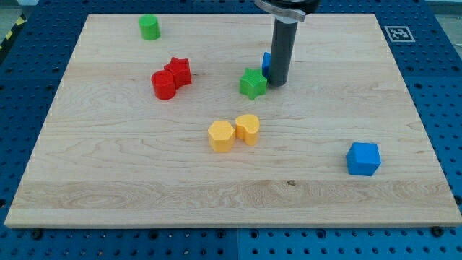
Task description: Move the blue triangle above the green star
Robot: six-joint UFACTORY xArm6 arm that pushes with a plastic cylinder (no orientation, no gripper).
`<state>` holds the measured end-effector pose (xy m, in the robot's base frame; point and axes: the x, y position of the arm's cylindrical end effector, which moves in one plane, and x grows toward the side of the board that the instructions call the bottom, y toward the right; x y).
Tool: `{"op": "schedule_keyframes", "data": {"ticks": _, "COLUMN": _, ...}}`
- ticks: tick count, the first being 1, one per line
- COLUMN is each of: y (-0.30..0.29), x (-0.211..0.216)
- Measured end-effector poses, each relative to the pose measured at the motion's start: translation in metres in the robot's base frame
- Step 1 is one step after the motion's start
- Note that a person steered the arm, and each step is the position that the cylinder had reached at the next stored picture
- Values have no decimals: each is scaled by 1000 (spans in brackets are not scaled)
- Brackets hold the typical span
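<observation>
The green star [253,83] lies on the wooden board a little above the middle. The blue triangle [266,63] is mostly hidden behind my rod; only a small blue edge shows just up and right of the star. My tip [279,84] rests on the board right beside the star's right side, in front of the blue triangle and apparently touching it.
A red star [178,71] and a red cylinder [164,84] sit together at left of centre. A green cylinder [149,27] is near the top left. Two yellow blocks [221,136] [247,128] lie below the star. A blue cube [362,159] is at lower right.
</observation>
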<state>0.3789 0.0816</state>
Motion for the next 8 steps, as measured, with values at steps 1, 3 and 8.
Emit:
{"op": "schedule_keyframes", "data": {"ticks": 1, "y": 5, "x": -1}}
{"op": "schedule_keyframes", "data": {"ticks": 3, "y": -40, "x": -26}}
{"op": "schedule_keyframes", "data": {"ticks": 8, "y": -82, "x": -51}}
